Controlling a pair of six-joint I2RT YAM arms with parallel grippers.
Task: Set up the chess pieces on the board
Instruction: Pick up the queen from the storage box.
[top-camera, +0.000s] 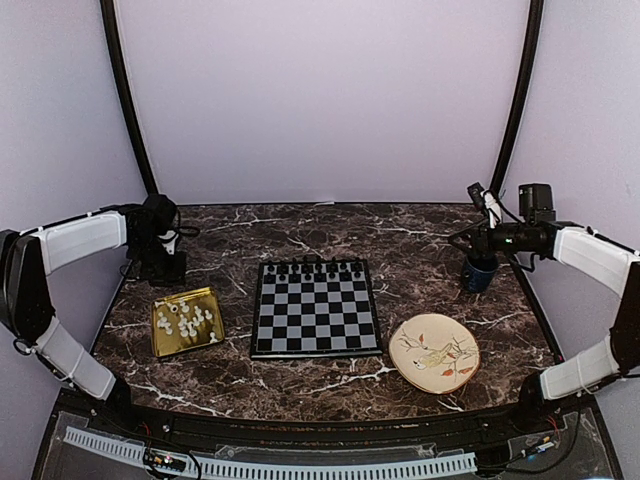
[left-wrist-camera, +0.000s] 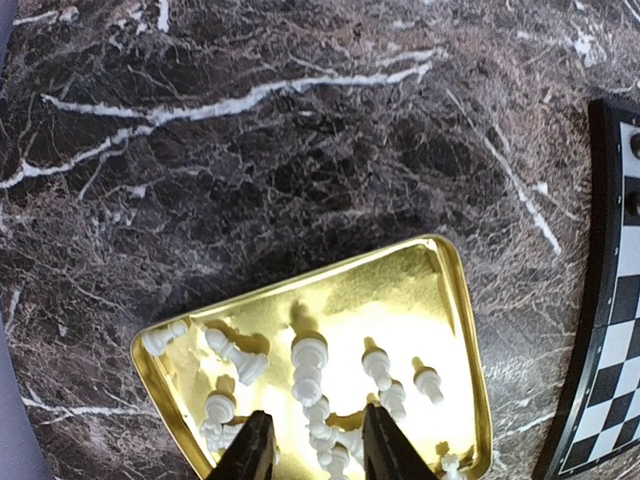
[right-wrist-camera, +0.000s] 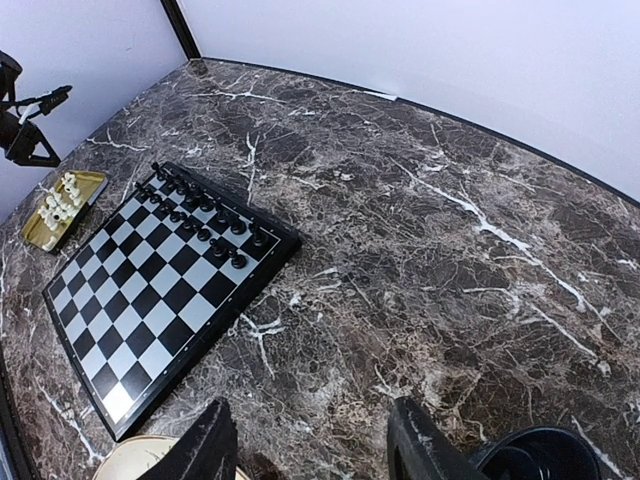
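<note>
Several white chess pieces (top-camera: 188, 320) (left-wrist-camera: 308, 362) lie in a heap in a square gold tray (top-camera: 165, 345) (left-wrist-camera: 400, 290) left of the board (top-camera: 315, 318) (right-wrist-camera: 150, 310). No white piece stands on the board. My left gripper (top-camera: 163, 250) (left-wrist-camera: 315, 415) hovers over the tray's pieces with its jaws drawn in to a narrow gap, gripping nothing. At the far right my right gripper (top-camera: 472, 238) (right-wrist-camera: 308, 408) hangs open and empty near the dark blue cup. The tray and its pieces (right-wrist-camera: 60, 195) also show small in the right wrist view.
Black chessmen (top-camera: 310, 268) (right-wrist-camera: 200, 215) fill the board's two far rows. A painted plate (top-camera: 433, 352) (right-wrist-camera: 125, 462) lies right of the board, near the front. A dark blue cup (top-camera: 478, 272) (right-wrist-camera: 535, 455) stands under the right gripper. Walls close in the table.
</note>
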